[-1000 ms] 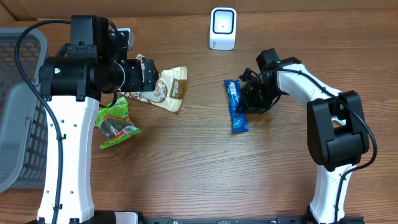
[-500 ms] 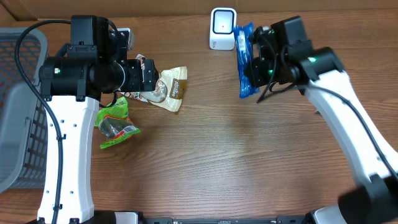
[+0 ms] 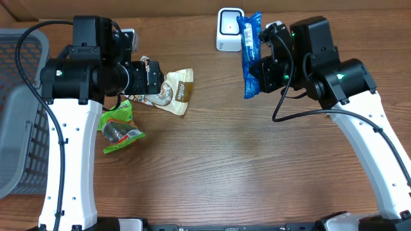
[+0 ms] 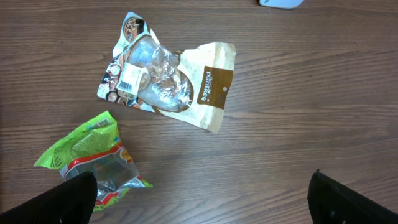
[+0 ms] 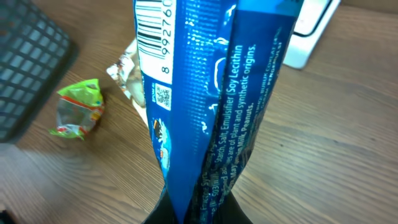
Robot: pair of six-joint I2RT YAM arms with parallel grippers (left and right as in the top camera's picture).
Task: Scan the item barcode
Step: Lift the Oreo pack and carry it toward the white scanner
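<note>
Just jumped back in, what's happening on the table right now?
The right pincer is shut on the blue packet, holding it up off the table close by the white scanner at the far edge. The packet's barcode shows in the right wrist view. The left pincer is open and empty, hovering above the brown snack pouch and the green packet, which lie on the wood. A grey basket sits at the left.

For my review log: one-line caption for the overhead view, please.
Right gripper holds a blue packet up beside the white scanner; left gripper open over a brown pouch.
</note>
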